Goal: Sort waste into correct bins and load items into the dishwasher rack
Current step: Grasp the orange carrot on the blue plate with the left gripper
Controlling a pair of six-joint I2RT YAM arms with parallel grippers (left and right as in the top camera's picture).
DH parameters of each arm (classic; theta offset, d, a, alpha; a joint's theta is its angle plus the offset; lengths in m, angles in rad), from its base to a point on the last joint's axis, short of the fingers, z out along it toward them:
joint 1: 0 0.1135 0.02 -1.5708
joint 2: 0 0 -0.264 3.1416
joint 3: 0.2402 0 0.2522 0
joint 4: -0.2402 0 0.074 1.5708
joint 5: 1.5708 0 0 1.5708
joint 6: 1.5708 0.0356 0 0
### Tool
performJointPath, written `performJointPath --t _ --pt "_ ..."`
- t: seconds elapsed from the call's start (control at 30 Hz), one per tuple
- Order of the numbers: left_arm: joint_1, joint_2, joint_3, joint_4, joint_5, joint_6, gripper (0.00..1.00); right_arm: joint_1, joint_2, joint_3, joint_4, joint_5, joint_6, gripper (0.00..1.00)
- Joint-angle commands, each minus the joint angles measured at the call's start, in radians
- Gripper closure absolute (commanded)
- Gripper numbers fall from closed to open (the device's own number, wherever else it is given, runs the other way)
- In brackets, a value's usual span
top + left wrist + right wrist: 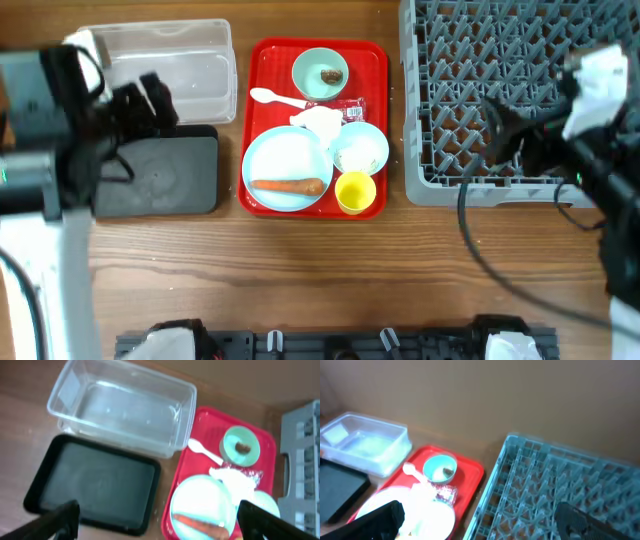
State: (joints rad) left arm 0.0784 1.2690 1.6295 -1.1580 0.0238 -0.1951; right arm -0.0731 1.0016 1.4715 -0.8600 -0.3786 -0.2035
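Sorting is judged not yet begun. The left pincer (157,521) and right pincer (480,519) are held wide open, empty. The carrot (288,185) lies on the plate (275,155) in the red tray (270,60); a descent and grasp there is called for.

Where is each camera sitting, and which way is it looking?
Overhead: above the table, looking straight down on the red tray, dishwasher rack, left arm and right arm.
Left wrist: on the left arm, looking forward and down at the clear tub and black tray; open left gripper at the bottom.
Right wrist: on the right arm, looking forward over the rack and red tray; open right gripper at the bottom.
Shared: all three see the mint-green bowl.
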Motion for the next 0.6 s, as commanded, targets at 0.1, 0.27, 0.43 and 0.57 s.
performJointPath --t 0.1,0.27,0.43,0.57 --pt "-0.005 0.453 0.397 -0.378 -0.005 0.011 0.00 -0.003 0.223 0.147 -0.214 -0.116 -0.003 0.00" --pt "-0.005 0.630 0.397 -0.363 0.129 0.005 0.00 -0.003 0.373 0.147 -0.211 -0.225 0.120 0.00" --pt "-0.013 0.713 0.396 -0.348 0.378 -0.050 0.12 -0.003 0.479 0.146 -0.244 -0.222 0.204 0.00" --pt "-0.156 0.711 0.396 -0.371 0.151 -0.266 0.16 -0.003 0.499 0.145 -0.259 -0.183 0.204 0.00"
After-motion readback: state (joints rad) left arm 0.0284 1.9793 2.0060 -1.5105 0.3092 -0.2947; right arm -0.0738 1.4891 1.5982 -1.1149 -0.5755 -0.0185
